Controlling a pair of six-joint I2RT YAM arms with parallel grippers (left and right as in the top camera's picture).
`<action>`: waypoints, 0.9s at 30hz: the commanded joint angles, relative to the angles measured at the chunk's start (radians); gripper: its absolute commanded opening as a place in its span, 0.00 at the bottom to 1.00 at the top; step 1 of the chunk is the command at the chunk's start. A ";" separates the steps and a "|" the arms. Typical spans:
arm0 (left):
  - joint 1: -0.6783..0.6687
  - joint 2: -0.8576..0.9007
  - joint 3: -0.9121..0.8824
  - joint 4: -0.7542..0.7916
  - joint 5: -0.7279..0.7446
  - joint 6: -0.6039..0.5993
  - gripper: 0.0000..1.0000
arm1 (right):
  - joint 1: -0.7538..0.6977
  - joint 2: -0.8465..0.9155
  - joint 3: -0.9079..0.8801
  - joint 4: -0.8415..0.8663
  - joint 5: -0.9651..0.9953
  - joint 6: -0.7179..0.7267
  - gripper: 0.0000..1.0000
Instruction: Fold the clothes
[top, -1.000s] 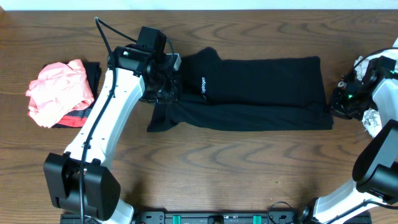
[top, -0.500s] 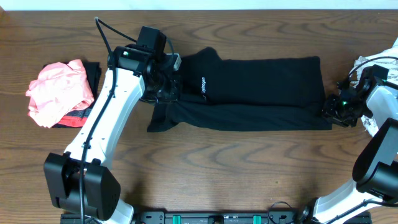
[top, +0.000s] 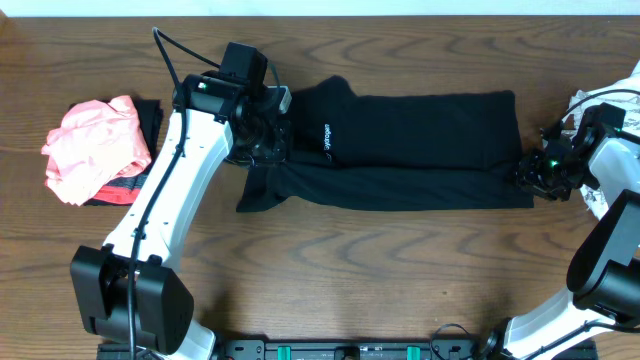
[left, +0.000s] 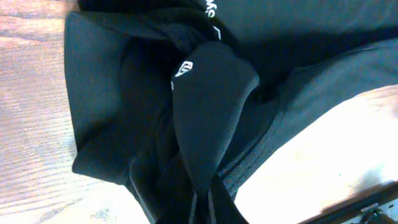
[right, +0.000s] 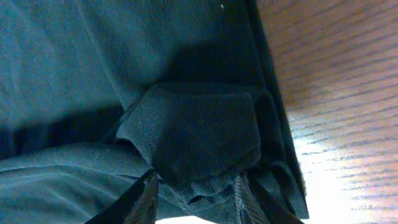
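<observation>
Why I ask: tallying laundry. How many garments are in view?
4: black garment mid-table, pink garment at left, dark piece under it, white patterned fabric at the right edge; more may be hidden.

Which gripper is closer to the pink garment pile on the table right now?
Left. The left gripper sits at the black garment's left end, a short way right of the pink garment pile; the right gripper is at the black garment's far right end.

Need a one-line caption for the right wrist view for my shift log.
Right end effector straddling a bunched edge fold of the black garment, with the bare wooden table alongside.
</observation>
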 joint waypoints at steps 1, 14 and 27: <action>0.005 -0.001 0.000 -0.004 -0.013 -0.002 0.06 | -0.006 0.000 -0.019 0.017 -0.021 0.014 0.39; 0.005 -0.001 0.000 -0.004 -0.013 -0.002 0.06 | 0.043 0.000 -0.043 0.102 -0.021 0.033 0.38; 0.005 -0.001 0.000 -0.004 -0.013 -0.002 0.06 | 0.043 0.000 -0.043 0.139 -0.049 0.059 0.33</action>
